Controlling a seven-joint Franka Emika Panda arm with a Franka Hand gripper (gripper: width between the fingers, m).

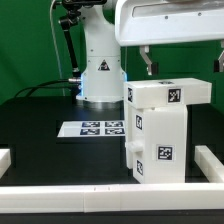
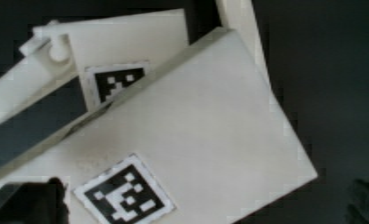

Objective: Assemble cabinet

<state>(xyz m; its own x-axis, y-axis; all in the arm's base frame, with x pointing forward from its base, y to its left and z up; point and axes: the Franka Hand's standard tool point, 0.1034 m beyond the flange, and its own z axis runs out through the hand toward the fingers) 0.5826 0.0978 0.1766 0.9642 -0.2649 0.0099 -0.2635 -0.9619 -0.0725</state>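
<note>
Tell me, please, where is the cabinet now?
In the exterior view the cabinet stands upright on the black table, right of centre, beside the marker board and just below the gripper.

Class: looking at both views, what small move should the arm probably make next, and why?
Probably turn the gripper to line up with the cabinet's top: the gripper hangs open just above the cabinet, which stands upright on the table beside the marker board, ungrasped.
</note>
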